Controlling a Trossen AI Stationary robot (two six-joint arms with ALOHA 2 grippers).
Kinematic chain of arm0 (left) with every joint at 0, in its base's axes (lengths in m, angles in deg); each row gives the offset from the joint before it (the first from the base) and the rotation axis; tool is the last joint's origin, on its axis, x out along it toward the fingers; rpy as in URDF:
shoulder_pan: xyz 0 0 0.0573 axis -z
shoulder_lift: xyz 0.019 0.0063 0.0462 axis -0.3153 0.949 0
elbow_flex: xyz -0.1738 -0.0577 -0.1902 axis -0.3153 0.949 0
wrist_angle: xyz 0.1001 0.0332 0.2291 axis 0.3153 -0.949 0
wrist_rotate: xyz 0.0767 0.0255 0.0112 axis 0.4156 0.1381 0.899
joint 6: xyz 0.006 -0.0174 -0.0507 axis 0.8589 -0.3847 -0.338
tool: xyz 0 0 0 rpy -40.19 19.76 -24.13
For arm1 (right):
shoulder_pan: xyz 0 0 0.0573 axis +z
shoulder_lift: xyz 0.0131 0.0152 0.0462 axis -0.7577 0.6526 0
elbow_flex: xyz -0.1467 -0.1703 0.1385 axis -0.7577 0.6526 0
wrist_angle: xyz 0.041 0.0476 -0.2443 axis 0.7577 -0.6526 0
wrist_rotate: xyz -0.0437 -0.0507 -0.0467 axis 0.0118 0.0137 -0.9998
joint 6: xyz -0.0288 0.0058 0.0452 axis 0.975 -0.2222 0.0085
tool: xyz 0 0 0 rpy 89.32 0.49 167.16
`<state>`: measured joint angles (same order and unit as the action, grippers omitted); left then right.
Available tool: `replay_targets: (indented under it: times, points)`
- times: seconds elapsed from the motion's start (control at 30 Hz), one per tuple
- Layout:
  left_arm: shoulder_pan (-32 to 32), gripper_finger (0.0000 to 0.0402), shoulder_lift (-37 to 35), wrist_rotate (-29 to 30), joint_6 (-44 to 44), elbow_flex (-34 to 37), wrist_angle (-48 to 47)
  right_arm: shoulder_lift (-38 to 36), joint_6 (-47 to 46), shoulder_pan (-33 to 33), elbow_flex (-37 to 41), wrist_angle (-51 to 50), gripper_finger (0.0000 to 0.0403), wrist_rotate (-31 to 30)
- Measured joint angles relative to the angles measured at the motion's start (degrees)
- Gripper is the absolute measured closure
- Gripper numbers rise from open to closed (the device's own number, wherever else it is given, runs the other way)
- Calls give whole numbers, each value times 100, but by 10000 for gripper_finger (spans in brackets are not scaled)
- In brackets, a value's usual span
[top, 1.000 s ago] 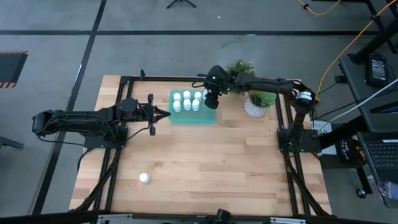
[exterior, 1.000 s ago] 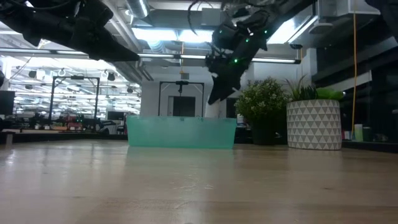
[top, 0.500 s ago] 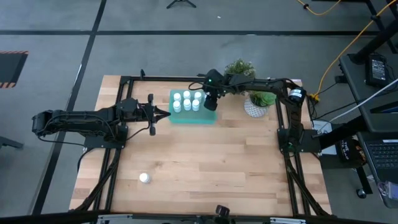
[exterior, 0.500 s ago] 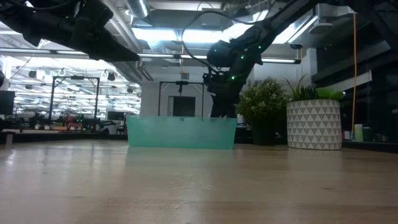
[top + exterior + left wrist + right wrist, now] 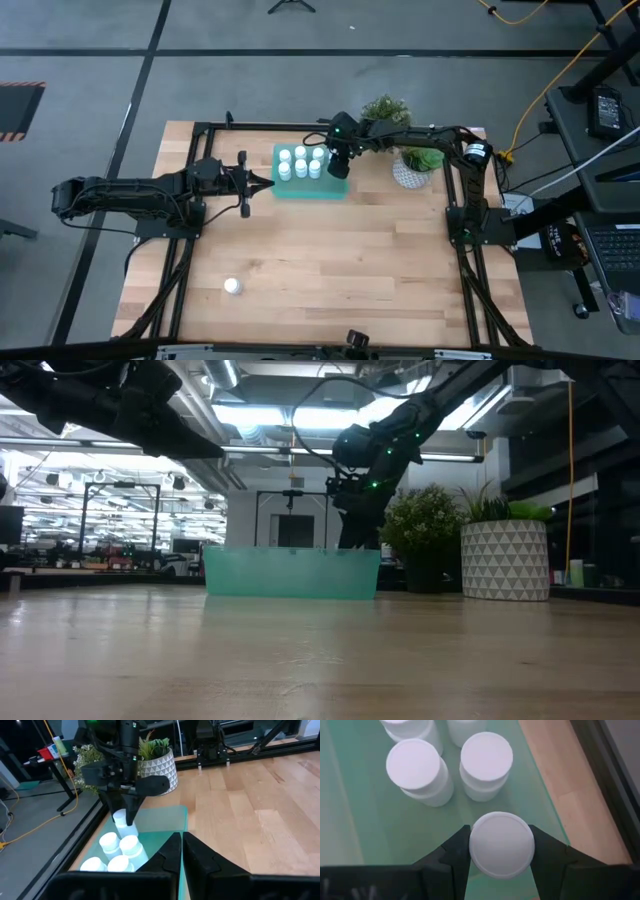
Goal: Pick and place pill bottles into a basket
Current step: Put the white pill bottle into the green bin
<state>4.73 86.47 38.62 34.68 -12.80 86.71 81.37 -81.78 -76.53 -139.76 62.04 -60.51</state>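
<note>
Six small white cylindrical pill bottles (image 5: 300, 162) already stand in the translucent teal plastic basket (image 5: 310, 186) upper centre; the right gripper (image 5: 501, 870), jaws clamped round a seventh bottle (image 5: 502, 844), holds it inside. One bottle (image 5: 232, 286) remains lower left on the desk (image 5: 340, 260). Left gripper (image 5: 181, 851) waits, jaws closed, empty.

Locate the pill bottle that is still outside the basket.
In the high view, the lone pill bottle stands on the table's near-left part, far from the basket and both arms.

Right claw (image 5: 126, 819) gripping bottle (image 5: 120, 817) over basket (image 5: 165, 820)
</note>
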Motion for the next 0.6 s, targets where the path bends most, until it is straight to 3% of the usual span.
replay_targets:
  times: [0.6]
  points:
    - [0,391,0,-2,0,0,0,0,-20,0,4,-10,216,0]
